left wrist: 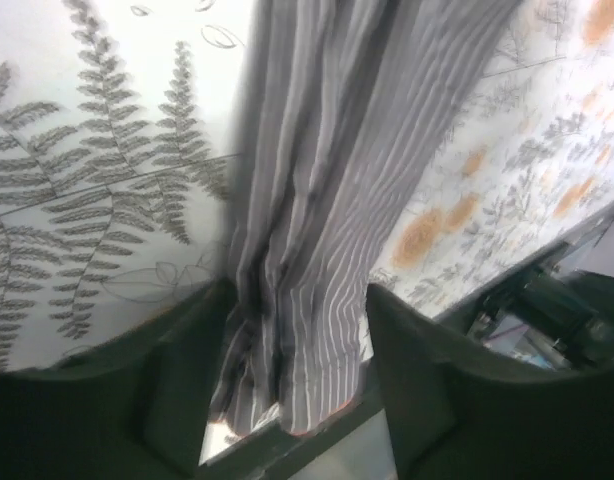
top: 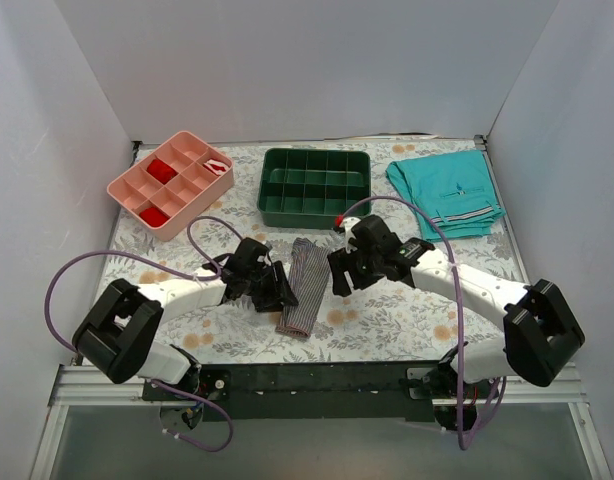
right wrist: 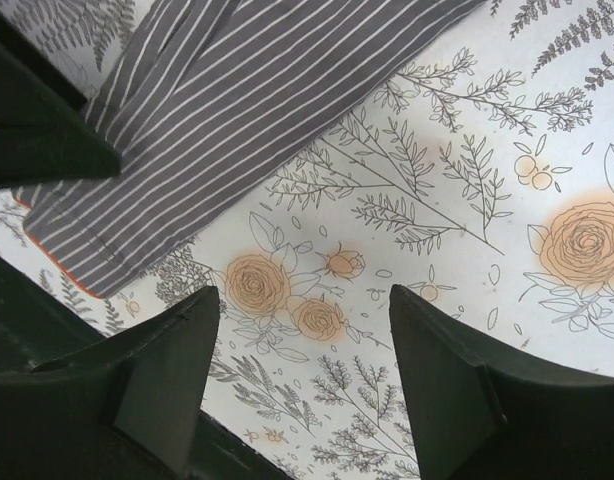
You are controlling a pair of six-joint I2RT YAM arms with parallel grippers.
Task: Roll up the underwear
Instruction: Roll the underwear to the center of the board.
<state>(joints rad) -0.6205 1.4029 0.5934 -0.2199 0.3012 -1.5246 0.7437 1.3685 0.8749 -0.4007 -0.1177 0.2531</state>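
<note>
The underwear (top: 302, 287) is grey pinstriped cloth folded into a long narrow strip on the flowered table cover, running from far to near. My left gripper (top: 278, 290) is at its left side. In the left wrist view the left gripper (left wrist: 297, 300) is open, with its fingers on either side of the underwear (left wrist: 327, 150) near the strip's near end. My right gripper (top: 339, 272) is just right of the strip. In the right wrist view the right gripper (right wrist: 305, 300) is open and empty over bare cover, with the underwear (right wrist: 237, 90) beyond it to the upper left.
A pink divided tray (top: 133, 176) holding red items stands at the back left. A dark green divided tray (top: 315, 155) stands at the back middle. Teal shorts (top: 449, 192) lie at the back right. The table's front edge runs just past the strip's near end.
</note>
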